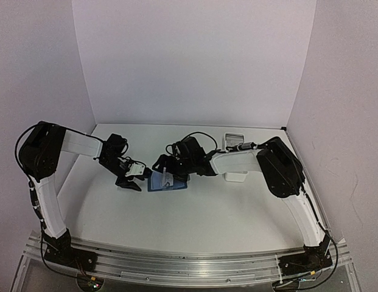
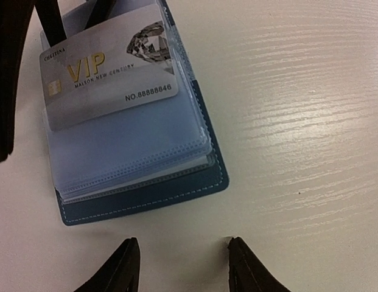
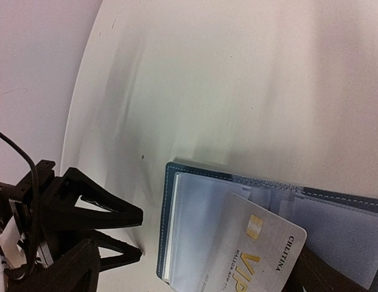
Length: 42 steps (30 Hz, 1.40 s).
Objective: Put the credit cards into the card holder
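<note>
Right claw (image 1: 166, 175) hovers spread and empty over silver plastic VIP card (image 2: 109, 73), half-tucked into dark-blue folding card holder (image 2: 146, 196); left claw (image 2: 181, 267), half-open, empty, sits beside, probably for steadying.

My left arm (image 1: 52, 201) and right arm (image 1: 301, 216) are built alike: white tubular links set between bulky black joint housings. Each stands on a black base block (image 1: 59, 248). A thin black cable (image 1: 34, 204) runs along the links of each arm, in places standing clear of the casing. My left gripper (image 2: 182, 258) has two matte black fingers (image 2: 125, 267) tapering to narrow tips, and a small white block (image 1: 136, 168) sits just behind them. My right gripper (image 1: 167, 174) is likewise black.
</note>
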Each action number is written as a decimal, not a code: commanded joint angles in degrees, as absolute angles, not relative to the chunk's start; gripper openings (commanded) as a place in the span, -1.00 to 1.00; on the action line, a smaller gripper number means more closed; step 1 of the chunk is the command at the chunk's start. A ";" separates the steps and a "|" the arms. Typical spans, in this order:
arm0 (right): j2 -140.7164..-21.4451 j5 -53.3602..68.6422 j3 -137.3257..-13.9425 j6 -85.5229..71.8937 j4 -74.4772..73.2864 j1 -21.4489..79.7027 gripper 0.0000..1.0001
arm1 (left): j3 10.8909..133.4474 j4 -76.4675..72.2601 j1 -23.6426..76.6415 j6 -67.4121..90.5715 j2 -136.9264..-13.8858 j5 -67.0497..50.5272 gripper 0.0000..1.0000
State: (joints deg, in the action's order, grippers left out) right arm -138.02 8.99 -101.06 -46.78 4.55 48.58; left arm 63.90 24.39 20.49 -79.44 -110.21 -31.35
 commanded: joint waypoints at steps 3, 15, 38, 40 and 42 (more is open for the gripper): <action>-137.52 6.94 -102.81 -51.38 -3.40 48.96 0.91 | 59.70 14.65 23.86 -80.42 -111.01 -31.16 -0.11; -140.62 15.79 -104.56 -62.67 6.53 48.98 0.91 | 55.08 -1.88 25.10 -80.80 -111.96 -31.28 -0.24; -132.13 -11.37 -107.75 -36.80 -17.65 50.71 0.89 | 56.25 7.76 23.03 -87.78 -110.25 -33.75 -0.10; -132.57 -11.55 -108.75 -34.81 -17.67 50.67 0.89 | 56.06 7.31 23.03 -87.85 -110.29 -33.60 -0.10; -133.73 -10.99 -110.88 -33.98 -17.63 50.35 0.82 | 55.86 6.14 23.04 -87.88 -110.34 -33.40 -0.10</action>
State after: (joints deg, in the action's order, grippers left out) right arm -136.05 -8.40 -106.01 -38.04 -15.68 50.46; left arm 56.40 1.60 23.40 -86.18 -110.17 -35.92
